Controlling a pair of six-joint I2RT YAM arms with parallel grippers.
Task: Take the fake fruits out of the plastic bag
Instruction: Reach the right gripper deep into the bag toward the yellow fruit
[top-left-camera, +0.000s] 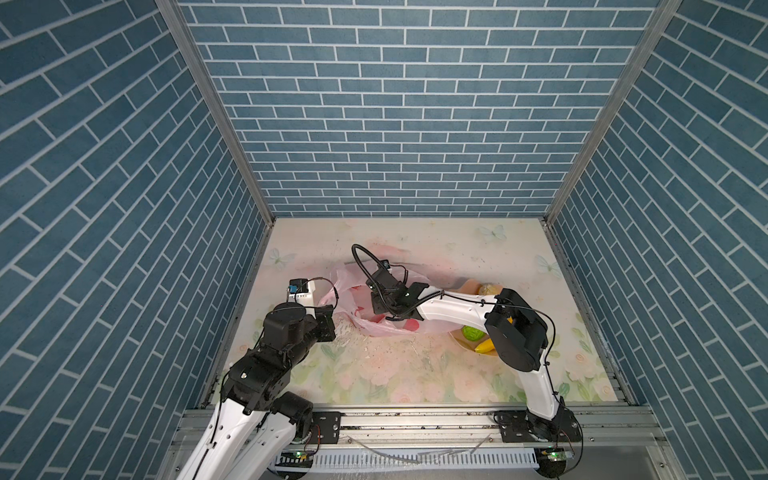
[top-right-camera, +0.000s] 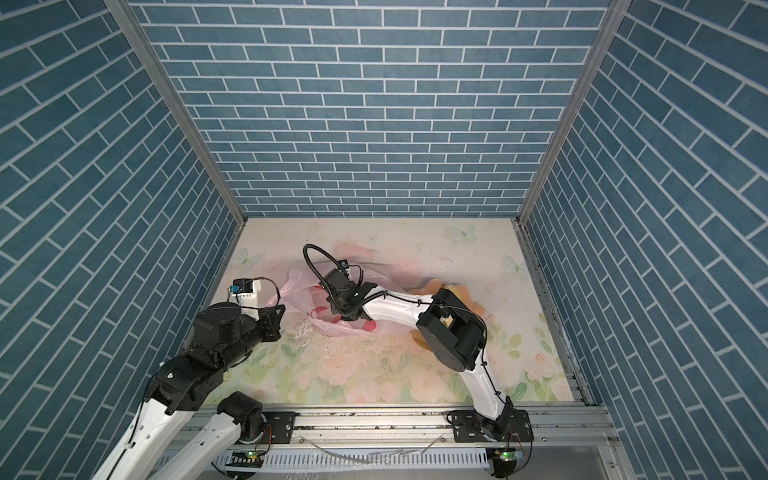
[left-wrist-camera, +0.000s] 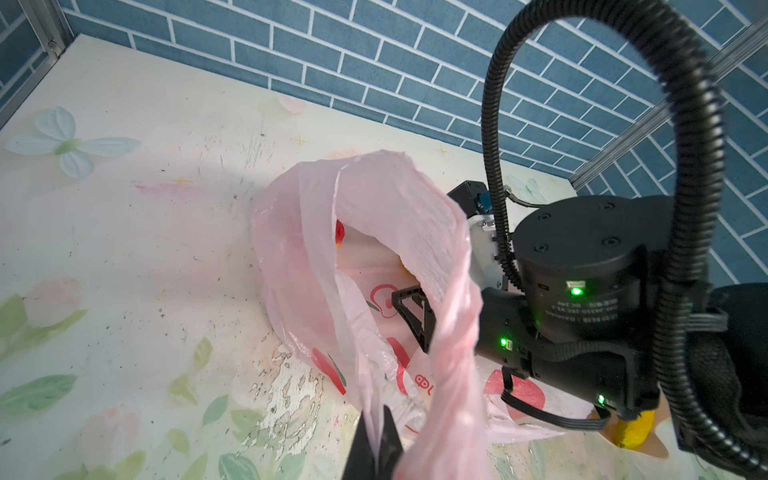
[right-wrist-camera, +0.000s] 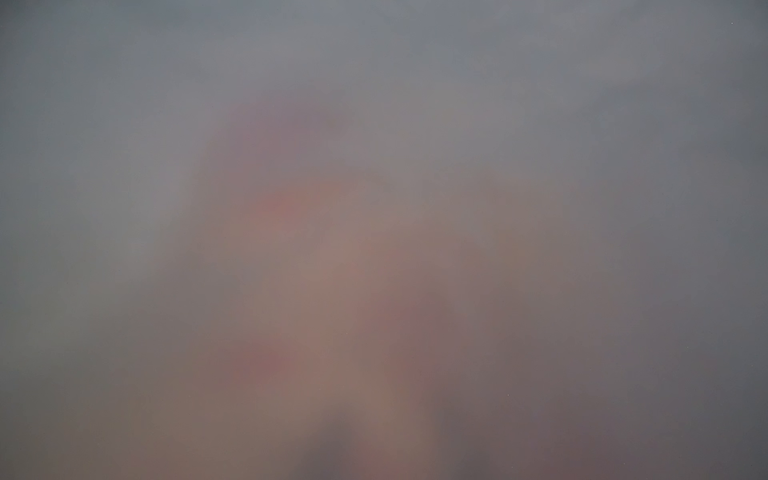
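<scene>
Left pincer (left-wrist-camera: 375, 446): fingers together, clamped on a twisted strip of the plastic bag (left-wrist-camera: 386, 195) at its rim, holding the mouth up and open toward the right.

Right pincer (top-left-camera: 378, 309): inside that mouth, entering from the right. One black finger (left-wrist-camera: 411, 316) shows and the other is behind film. The right wrist view is pink-grey blur only, so I cannot tell whether the partly open pincer has anything between its fingers.

In the bag, far side: red apple (left-wrist-camera: 340, 235) and an orange patch (left-wrist-camera: 409, 272), probably the orange. The bag lies left of centre on the floral tabletop (top-left-camera: 415, 374).

Already out, in the peach bowl (top-left-camera: 467, 285) to the right: green bumpy ball (top-left-camera: 471, 333), banana (top-left-camera: 485, 345) and a pale round fruit (top-left-camera: 487, 289).

Risks:
- Film pinched along with a fruit would drag the whole bag on withdrawal, or tear it at the left hold.
- A smooth round fruit could slip out of an off-centre pinch.
- The right wrist camera is blinded by the film.
</scene>
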